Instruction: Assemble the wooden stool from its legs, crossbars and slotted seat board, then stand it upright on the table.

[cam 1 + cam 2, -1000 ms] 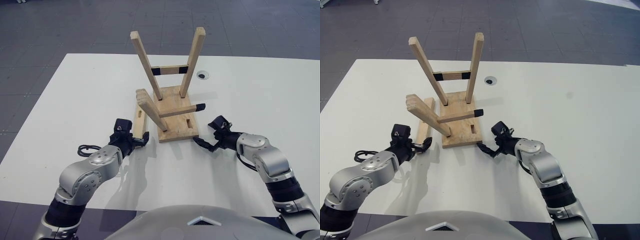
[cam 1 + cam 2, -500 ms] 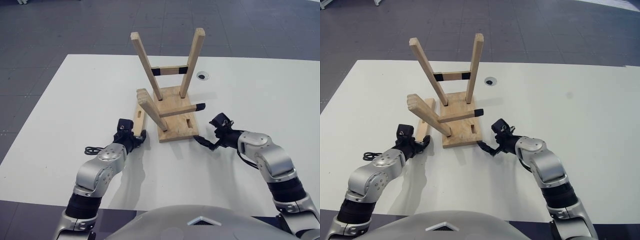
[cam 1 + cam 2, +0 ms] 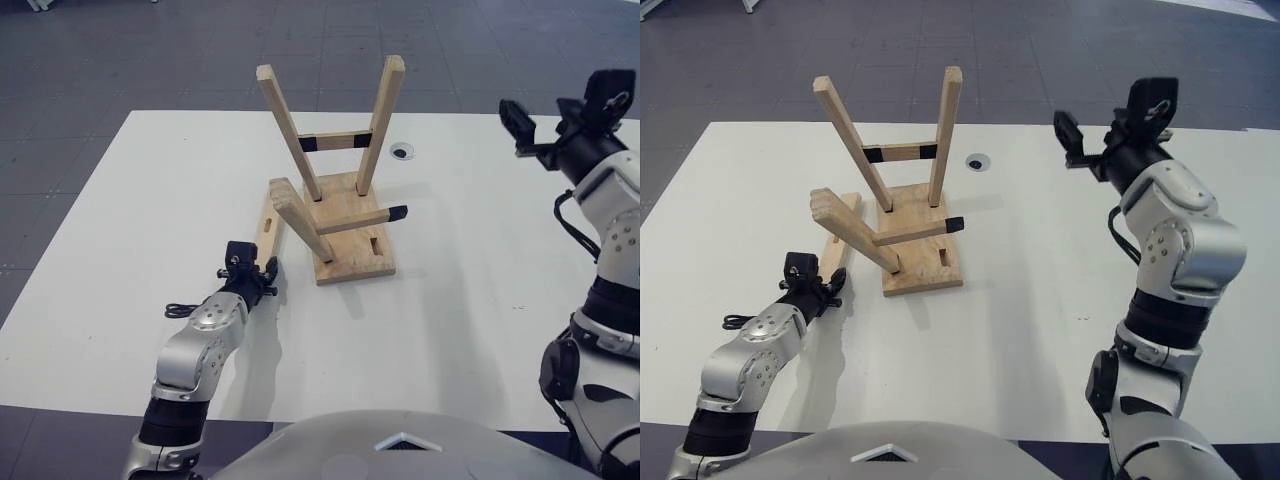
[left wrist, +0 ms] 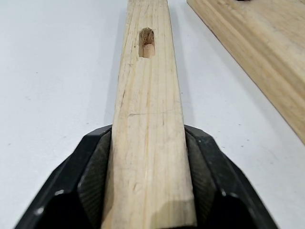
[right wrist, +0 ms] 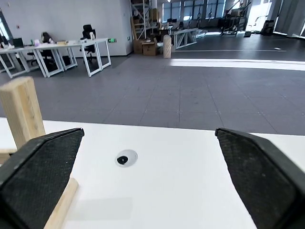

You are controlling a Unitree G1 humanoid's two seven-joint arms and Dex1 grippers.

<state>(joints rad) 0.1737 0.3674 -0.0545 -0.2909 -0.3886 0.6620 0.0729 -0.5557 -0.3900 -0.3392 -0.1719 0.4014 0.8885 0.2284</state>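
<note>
The stool stands upside down on the white table (image 3: 480, 300). Its slotted seat board (image 3: 355, 262) lies flat, with two legs (image 3: 378, 120) upright and a black-tipped crossbar (image 3: 338, 141) between them. A third leg (image 3: 298, 218) leans in its slot and carries a second crossbar (image 3: 362, 217). A loose leg (image 3: 267, 226) lies flat on the table left of the board. My left gripper (image 3: 249, 272) is shut on its near end, and the leg (image 4: 148, 109) sits between both pads (image 4: 97, 174). My right gripper (image 3: 1108, 125) is raised high at the far right, open and holding nothing.
A small round hole (image 5: 125, 158) is set in the table beyond the stool. The seat board's edge (image 4: 257, 57) runs close beside the held leg. Bare table stretches to the right of the stool and in front of it. Dark floor lies past the far edge.
My right arm has lifted from the table by the board's near right corner up to the far right, still open. My left forearm has swung in, its gripper staying at the loose leg's near end.
</note>
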